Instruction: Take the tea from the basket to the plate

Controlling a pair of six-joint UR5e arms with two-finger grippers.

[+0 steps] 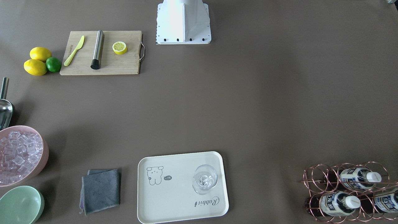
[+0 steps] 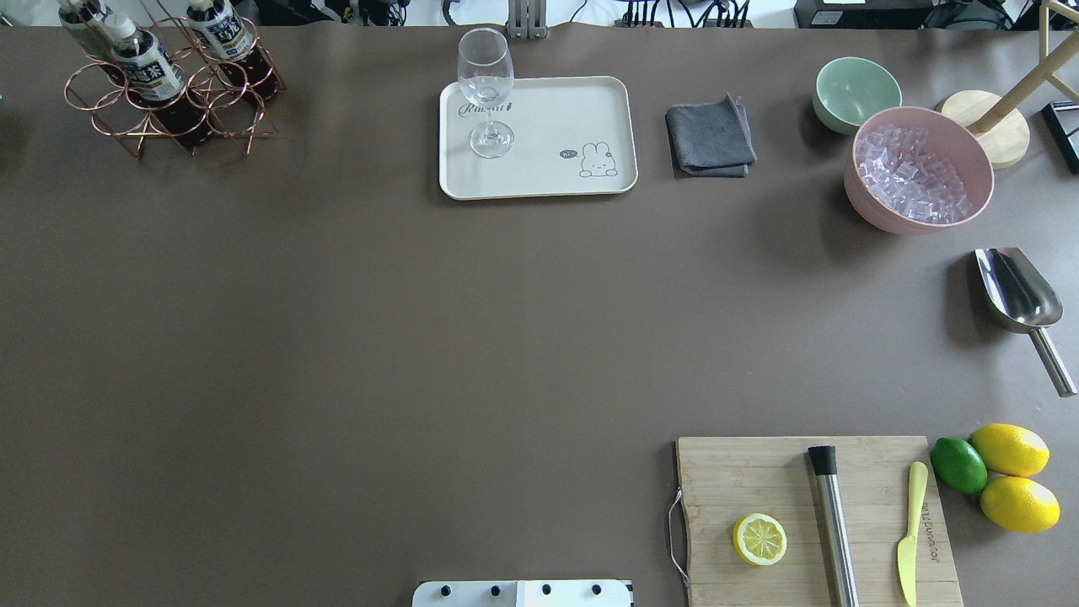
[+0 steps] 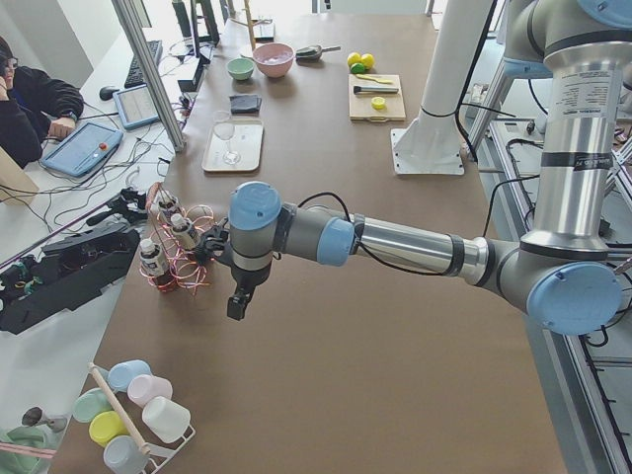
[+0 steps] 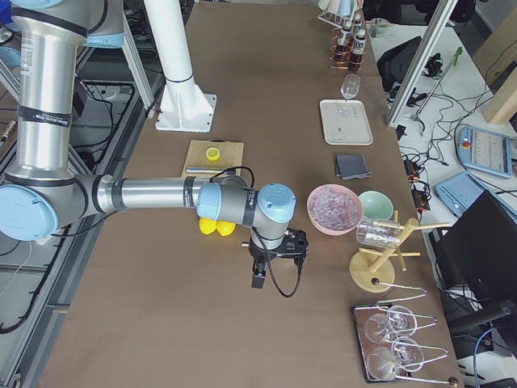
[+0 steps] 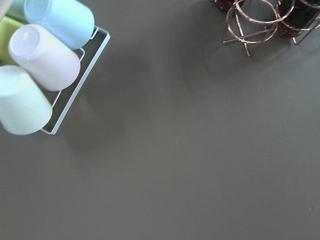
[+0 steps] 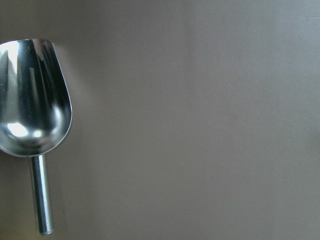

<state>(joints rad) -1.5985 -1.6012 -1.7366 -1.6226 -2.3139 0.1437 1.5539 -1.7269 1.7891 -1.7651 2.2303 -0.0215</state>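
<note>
Tea (image 2: 145, 66) upright in basket (image 2: 221, 84), one of three alike, none lifted. Plate (image 2: 548, 118) well apart from basket, glass (image 2: 486, 93) on end nearer basket, rest bare for bottle.

Left gripper (image 3: 237, 306) just beside basket, likely staged for reach; open or clenched, cannot tell. Right gripper (image 4: 258, 279) far from basket; likewise cannot tell. Both missing overhead, visible only from sides.
</note>
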